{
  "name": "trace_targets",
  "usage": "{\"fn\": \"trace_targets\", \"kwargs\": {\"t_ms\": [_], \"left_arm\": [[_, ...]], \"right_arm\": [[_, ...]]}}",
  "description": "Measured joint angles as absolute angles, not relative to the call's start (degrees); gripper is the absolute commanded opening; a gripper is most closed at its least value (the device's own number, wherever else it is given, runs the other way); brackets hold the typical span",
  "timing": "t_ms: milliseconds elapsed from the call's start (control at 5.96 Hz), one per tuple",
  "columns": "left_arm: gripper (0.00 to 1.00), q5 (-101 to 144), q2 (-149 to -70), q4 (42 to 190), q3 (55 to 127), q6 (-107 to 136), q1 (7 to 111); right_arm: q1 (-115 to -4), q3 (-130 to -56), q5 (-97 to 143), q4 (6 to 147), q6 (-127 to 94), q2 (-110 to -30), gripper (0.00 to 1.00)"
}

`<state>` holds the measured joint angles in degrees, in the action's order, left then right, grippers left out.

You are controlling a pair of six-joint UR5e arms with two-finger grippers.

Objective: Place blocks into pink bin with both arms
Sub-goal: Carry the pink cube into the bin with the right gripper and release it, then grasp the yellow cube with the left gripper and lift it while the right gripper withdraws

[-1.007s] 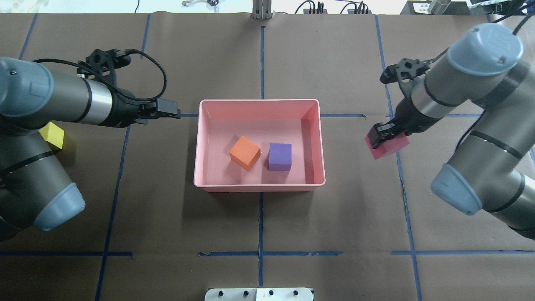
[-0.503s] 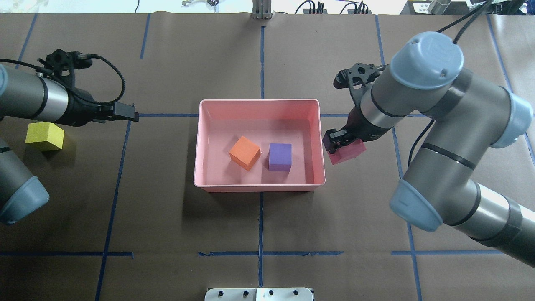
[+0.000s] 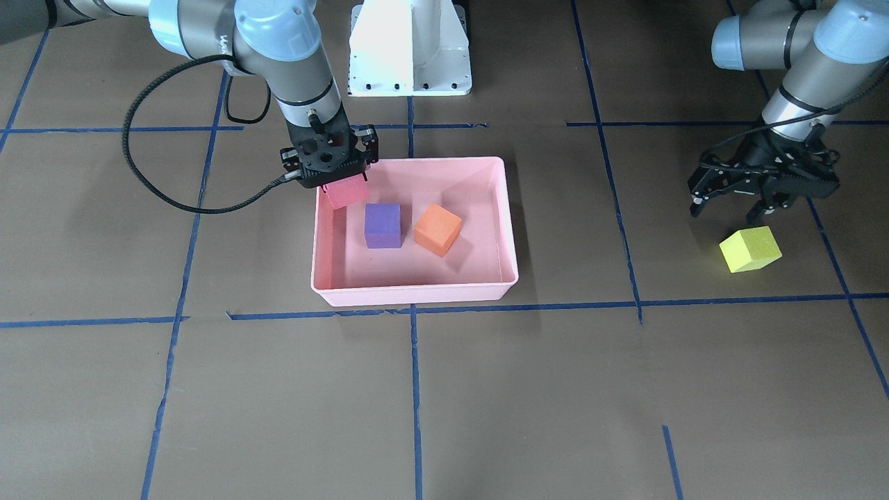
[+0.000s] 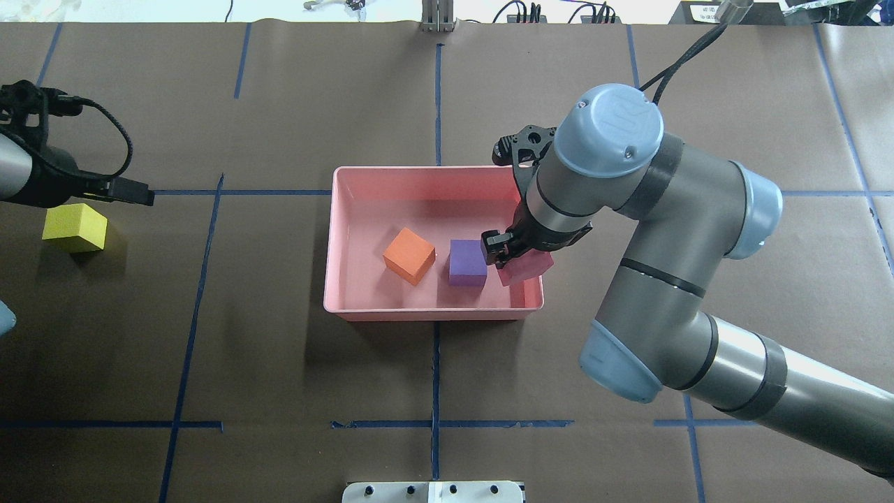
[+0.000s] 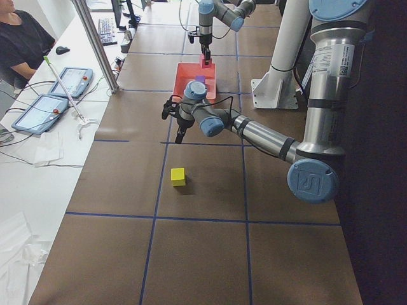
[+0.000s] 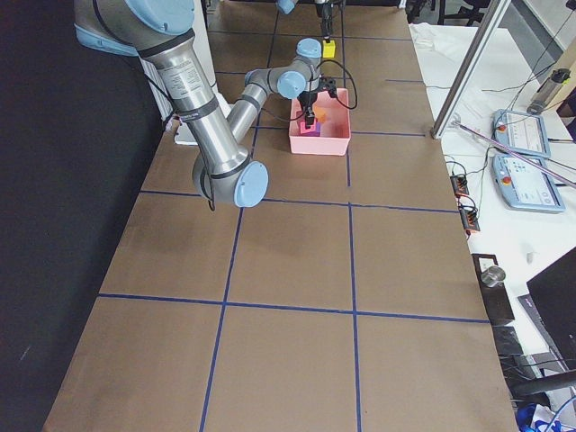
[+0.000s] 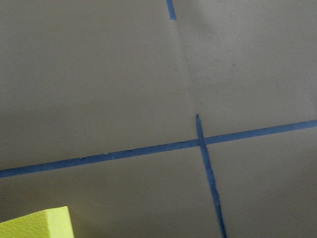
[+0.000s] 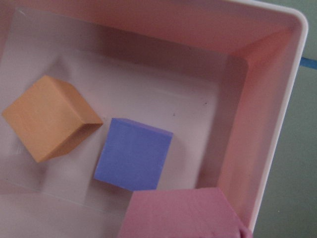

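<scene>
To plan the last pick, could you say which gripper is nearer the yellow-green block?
The left gripper, beside the yellow-green block; the right gripper is over the pink bin.

Robotics lab: taped table, teach pendants.

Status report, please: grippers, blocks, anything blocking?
Right gripper shut on red-pink block, over pink bin. Left gripper open, apart from yellow-green block. Orange block, purple block inside bin. Nothing blocking.

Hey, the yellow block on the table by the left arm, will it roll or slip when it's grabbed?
Rolling seems unlikely: the yellow block is a flat-faced cube resting on one face. Its matte surface probably grips well rather than slipping. It is likely light, since the right pincer holds a same-sized pink block in a simple pinch.
</scene>
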<state>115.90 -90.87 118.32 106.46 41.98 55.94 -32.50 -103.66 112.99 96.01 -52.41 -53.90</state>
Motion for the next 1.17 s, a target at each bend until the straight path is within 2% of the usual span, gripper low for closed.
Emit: {"fn": "trace_targets", "kwargs": {"t_ms": [336,671,1175], "left_arm": [[1.0,115.8,-89.2,118.7,104.4,37.9,56.3],[1.0,117.0,-88.4,118.3,101.9,35.1,57.2],[1.0,122.9,-89.7,117.9,93.2,37.6,59.9]], "right_arm": [[-31.9,-104.1,112.2,95.8,-52.7,-54.3,1.0],[-32.7,-110.6,112.4,96.1,-53.3,-57.4,1.0],[-37.3,-121.2,112.8,96.6,-54.5,-66.3,1.0]]}}
